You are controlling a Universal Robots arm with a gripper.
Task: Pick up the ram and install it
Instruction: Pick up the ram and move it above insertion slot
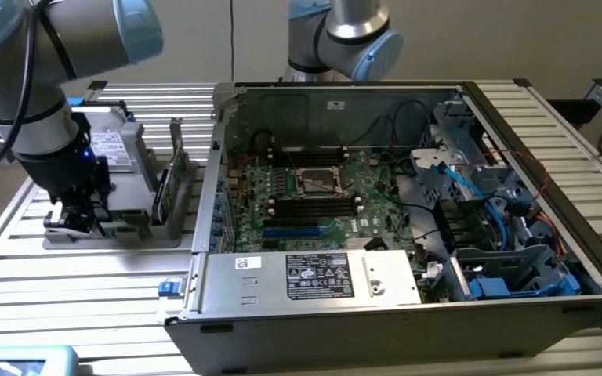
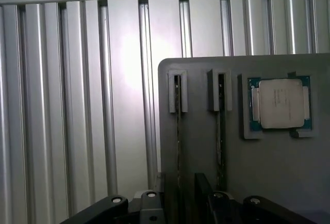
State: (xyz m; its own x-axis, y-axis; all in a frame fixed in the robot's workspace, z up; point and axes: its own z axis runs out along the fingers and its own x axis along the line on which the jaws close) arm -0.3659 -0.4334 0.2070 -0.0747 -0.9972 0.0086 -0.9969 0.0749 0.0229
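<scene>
From where I stand the job is at its very start, with the pick not yet made. The arm's black two-fingered gripper (image 1: 76, 219) hangs low over the grey plastic holder plate (image 2: 278, 182) on the slatted aluminium table (image 1: 92, 274), jaws part open and holding nothing. The ram (image 2: 178, 131), a long thin dark-green stick, stands on edge in its holder slot, seemingly in line with the gap between the jaws. A second like stick (image 2: 220, 126) stands just beside it, with a square silver-capped processor (image 2: 280, 104) beyond. The open black computer case (image 1: 406, 313) sits to the exterior view's right. I'd judge the grasp calls for jaws square on that thin edge, clear of its neighbour
</scene>
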